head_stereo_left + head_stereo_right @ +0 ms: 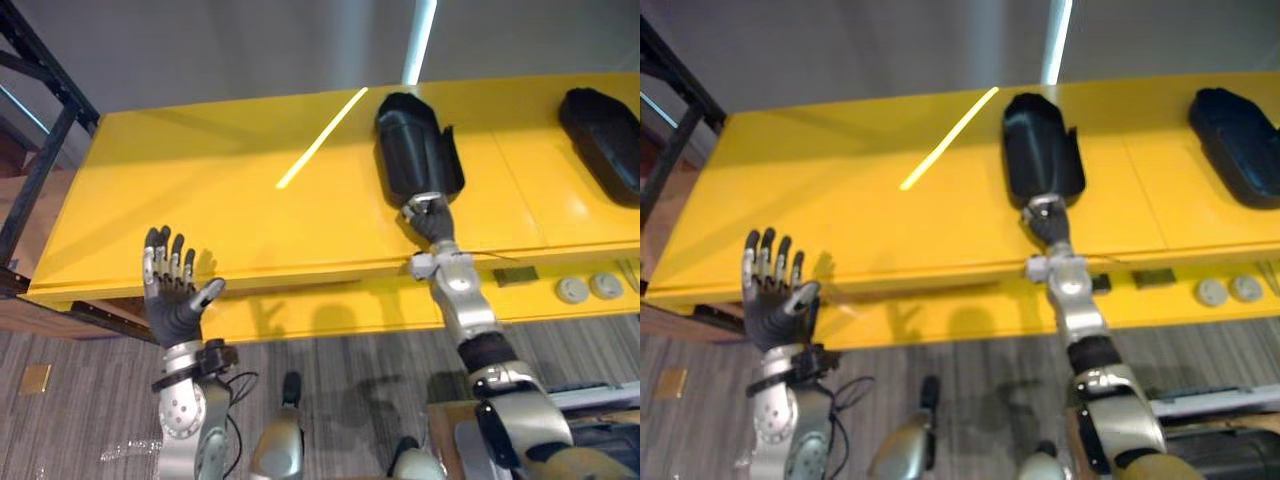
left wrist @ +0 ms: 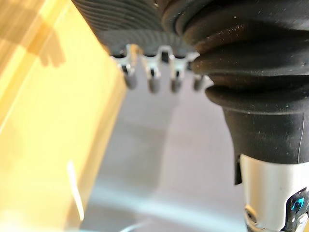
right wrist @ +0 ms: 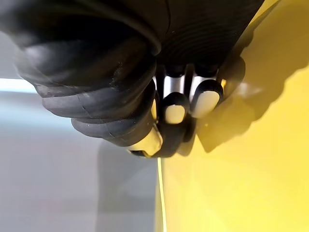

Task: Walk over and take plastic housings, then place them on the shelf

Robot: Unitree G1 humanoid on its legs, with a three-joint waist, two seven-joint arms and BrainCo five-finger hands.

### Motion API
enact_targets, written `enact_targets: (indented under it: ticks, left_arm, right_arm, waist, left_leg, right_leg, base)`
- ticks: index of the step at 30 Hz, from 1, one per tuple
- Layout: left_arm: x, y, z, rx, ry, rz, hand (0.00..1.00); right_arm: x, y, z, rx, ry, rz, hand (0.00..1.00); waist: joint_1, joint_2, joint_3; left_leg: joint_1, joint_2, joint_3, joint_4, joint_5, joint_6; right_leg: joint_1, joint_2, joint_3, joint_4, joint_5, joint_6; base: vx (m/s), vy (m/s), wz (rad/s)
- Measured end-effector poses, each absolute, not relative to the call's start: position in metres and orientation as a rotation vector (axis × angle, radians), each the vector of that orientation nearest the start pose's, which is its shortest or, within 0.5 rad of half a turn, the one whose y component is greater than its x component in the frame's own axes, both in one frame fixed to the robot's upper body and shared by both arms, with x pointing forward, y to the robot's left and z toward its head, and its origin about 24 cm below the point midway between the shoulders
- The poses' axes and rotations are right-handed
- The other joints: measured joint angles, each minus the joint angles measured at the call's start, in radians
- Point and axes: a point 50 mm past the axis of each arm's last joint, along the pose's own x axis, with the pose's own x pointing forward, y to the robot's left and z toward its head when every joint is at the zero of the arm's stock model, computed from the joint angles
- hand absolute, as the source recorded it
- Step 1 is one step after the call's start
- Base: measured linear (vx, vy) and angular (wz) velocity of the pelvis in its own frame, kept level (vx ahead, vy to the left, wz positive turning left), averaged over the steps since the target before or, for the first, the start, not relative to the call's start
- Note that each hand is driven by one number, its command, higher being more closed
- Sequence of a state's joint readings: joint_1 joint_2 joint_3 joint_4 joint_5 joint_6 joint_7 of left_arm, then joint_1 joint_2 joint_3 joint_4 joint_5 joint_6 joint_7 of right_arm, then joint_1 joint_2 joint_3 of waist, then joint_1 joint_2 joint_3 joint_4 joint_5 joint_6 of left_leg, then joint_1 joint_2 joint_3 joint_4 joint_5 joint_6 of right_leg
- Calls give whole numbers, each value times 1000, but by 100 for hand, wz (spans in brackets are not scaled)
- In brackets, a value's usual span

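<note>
A black plastic housing [image 1: 415, 145] lies lengthwise on the yellow shelf surface [image 1: 200, 200], right of centre. My right hand [image 1: 428, 215] is at the housing's near end, fingers curled against its rim; in the right wrist view the curled fingers [image 3: 205, 101] sit just over the yellow surface. My left hand [image 1: 178, 300] is raised at the shelf's front edge, left of centre, palm facing inward, fingers [image 2: 152, 82] straight and spread, holding nothing. A second black housing [image 1: 605, 140] lies at the far right of the shelf.
Two round grey discs [image 1: 590, 288] and a small dark tag [image 1: 515, 275] sit on the shelf's lower board at right. A black metal frame [image 1: 40, 150] stands at the left end. A grey wall runs behind the shelf.
</note>
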State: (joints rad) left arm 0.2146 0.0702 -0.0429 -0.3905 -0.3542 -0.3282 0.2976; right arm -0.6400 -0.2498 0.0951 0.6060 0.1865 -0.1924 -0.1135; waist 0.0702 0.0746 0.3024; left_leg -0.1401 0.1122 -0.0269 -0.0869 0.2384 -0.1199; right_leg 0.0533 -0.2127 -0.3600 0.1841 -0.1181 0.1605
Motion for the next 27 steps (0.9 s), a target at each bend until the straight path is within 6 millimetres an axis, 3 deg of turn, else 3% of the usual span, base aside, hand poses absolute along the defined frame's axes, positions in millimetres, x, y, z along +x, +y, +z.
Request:
enact_targets:
  ticks: [10, 15, 17, 18, 21, 23, 27]
  left_arm:
    - [203, 178, 107, -370, -450, 286, 0]
    - [202, 179, 107, -373, -464, 289, 0]
    - [201, 179, 108, -374, -471, 290, 0]
    - [201, 179, 108, -374, -474, 291, 0]
    - [200, 180, 110, -372, -486, 293, 0]
    - [201, 178, 110, -371, -490, 279, 0]
    - [201, 175, 111, -367, -495, 240, 0]
  right_arm:
    - [366, -164, 128, -95, -259, 2, 100]
    - [321, -145, 142, -23, -436, 70, 100]
    - [285, -143, 150, 13, -527, 82, 100]
    - [277, -143, 151, 22, -544, 85, 0]
    - [242, -149, 142, 32, -562, 60, 0]
    - [230, -158, 134, 32, -548, 9, 0]
    - [211, -183, 119, 33, -490, -177, 0]
  waist:
    - [9, 9, 6]
    - [-12, 2, 11]
    - [-33, -4, 10]
    - [-34, -8, 12]
    - [-70, -39, -6]
    - [-96, -65, -20]
    - [-114, -94, -45]
  left_leg:
    - [-3, -1, 8, 1, -7, 3]
    - [2, 1, 31, 4, -6, 3]
    - [10, 6, 51, 3, -7, 2]
    - [18, 9, 71, 3, -8, 2]
    - [64, 30, 131, -2, -38, -5]
    - [80, 42, 165, -2, -51, -8]
    - [119, 52, 244, -2, -65, -11]
  right_leg:
    - [-1, -1, 2, -9, 1, 2]
    - [2, 1, 11, -21, 9, 12]
    - [5, 4, 25, -35, 16, 8]
    - [5, 6, 37, -40, 19, 7]
    - [17, 19, 92, -68, 28, 3]
    - [14, 28, 124, -81, 28, -8]
    - [0, 32, 206, -95, 47, -9]
  base:
    - [-3, -24, -1]
    - [51, -46, -6]
    - [26, -35, -21]
    - [12, -22, -50]
    - [-5, -26, -53]
    - [-11, -21, -51]
    - [16, -5, -56]
